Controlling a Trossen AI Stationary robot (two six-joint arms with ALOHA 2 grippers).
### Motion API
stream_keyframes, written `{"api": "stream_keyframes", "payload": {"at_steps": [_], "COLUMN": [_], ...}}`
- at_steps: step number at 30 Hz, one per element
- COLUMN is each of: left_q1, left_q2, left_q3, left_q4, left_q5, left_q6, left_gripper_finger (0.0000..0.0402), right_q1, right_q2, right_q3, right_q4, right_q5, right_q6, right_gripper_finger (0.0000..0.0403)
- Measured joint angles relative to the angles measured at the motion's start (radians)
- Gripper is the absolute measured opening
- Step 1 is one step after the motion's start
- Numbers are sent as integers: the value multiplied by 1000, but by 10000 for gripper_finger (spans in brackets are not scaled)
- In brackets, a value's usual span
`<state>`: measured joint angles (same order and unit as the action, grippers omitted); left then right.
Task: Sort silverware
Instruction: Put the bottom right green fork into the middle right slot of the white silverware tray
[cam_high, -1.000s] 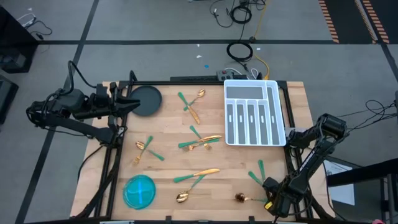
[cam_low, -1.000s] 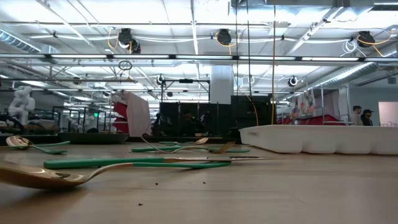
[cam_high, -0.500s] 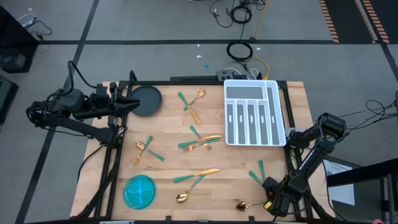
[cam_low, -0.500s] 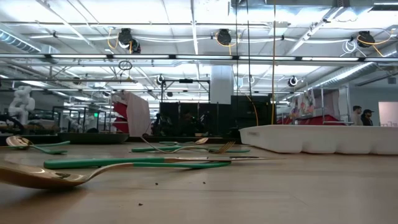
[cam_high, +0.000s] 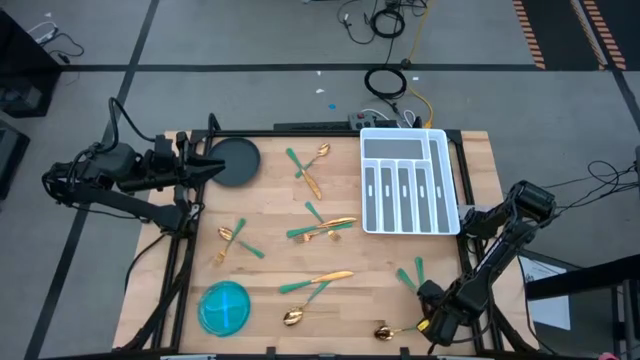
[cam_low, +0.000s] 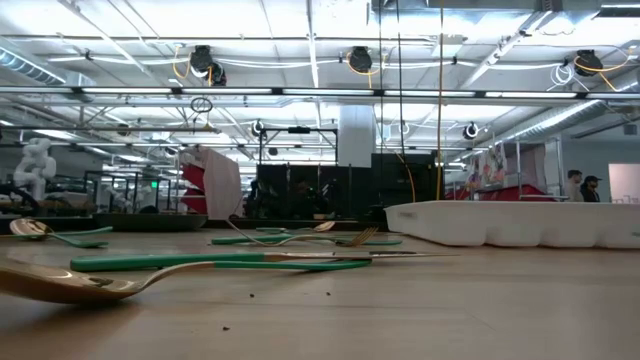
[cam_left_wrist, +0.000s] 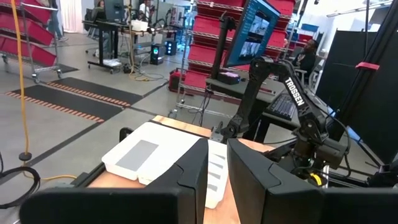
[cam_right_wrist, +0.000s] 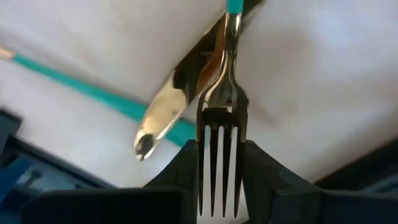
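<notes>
Gold-headed, teal-handled silverware (cam_high: 320, 228) lies scattered over the wooden table in pairs and singles; two pieces (cam_high: 410, 275) lie close to the right arm. My right gripper (cam_high: 424, 325) sits low at the table's near right corner, shut on a fork (cam_right_wrist: 221, 112). In the high view a spoon's gold head lies on the table beside it, toward the table's left. A knife (cam_right_wrist: 163, 112) lies just beyond the fork. My left gripper (cam_high: 214, 168) hovers by the black plate (cam_high: 236, 162) at the far left, fingers nearly together (cam_left_wrist: 217, 165), holding nothing. My right gripper pinches the fork by its gold head (cam_right_wrist: 221, 127), one finger (cam_right_wrist: 186, 165) on each side edge. The tines point back toward the wrist and the neck runs forward to the teal handle (cam_right_wrist: 234, 6). Whether the fork rests on the table, I cannot tell.
The white compartmented tray (cam_high: 440, 182) lies at the far right, also seen in the low view (cam_low: 520, 222). A round blue bowl (cam_high: 225, 307) stands at the near left corner. A spoon (cam_low: 60, 285) and other pieces lie close to the low camera.
My right gripper has shifted slightly toward the table's left and turned. The gold head of the spoon beside it has shifted toward the near edge. The left arm has kept still.
</notes>
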<state>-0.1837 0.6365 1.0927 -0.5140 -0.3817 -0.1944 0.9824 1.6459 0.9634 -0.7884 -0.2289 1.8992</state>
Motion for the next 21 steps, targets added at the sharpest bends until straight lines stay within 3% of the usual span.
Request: {"api": "stream_keyframes", "payload": {"at_steps": [11, 21], "left_q1": [0, 0], "left_q2": [0, 0], "left_q3": [0, 0], "left_q4": [0, 0], "left_q5": [0, 0], "left_q6": [0, -3], "left_gripper_finger": [67, 67], "right_q1": [-33, -248], "right_q2": [-2, -3], "right_q3": [198, 249], "right_q4": [-358, -490], "right_q5": [199, 312], "right_q6": [-11, 47], "right_gripper_finger": [59, 59]}}
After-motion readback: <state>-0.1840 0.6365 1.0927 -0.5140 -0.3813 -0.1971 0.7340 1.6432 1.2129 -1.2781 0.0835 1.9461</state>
